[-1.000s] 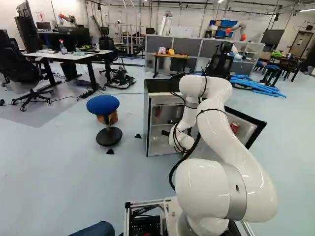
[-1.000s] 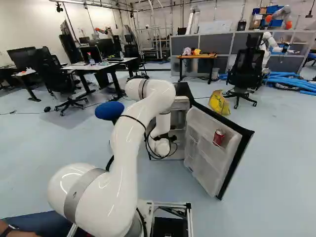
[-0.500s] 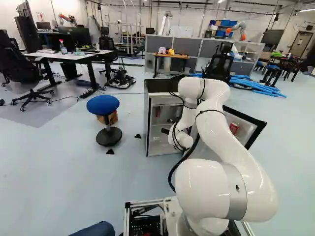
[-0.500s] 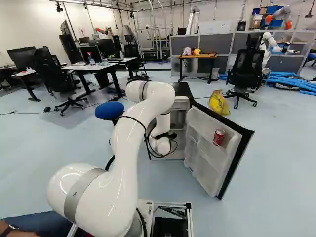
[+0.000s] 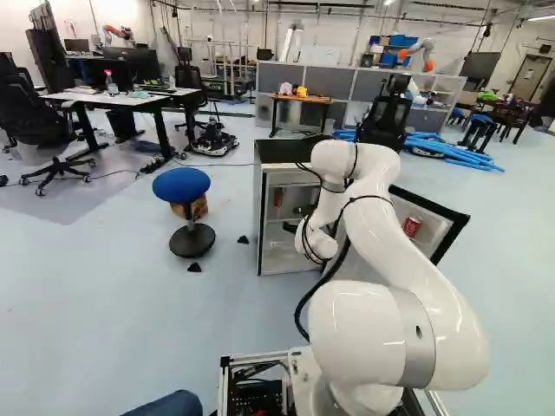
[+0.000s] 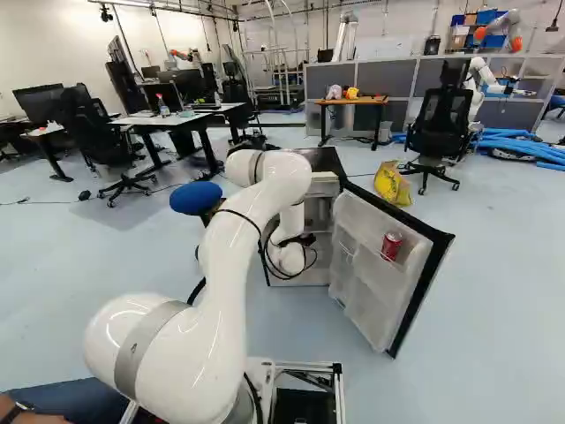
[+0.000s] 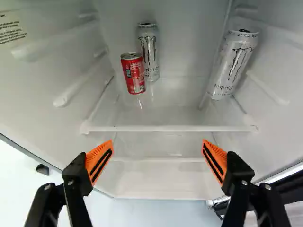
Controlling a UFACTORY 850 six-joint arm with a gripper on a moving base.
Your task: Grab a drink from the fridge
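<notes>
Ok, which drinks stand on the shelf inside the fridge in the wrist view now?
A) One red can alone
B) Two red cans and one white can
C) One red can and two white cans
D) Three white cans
C: the wrist view shows a single red can with one white can close by it and another white can apart, across the shelf.

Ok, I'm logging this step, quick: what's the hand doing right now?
The hand is open and holding nothing, its orange pads wide apart.
</notes>
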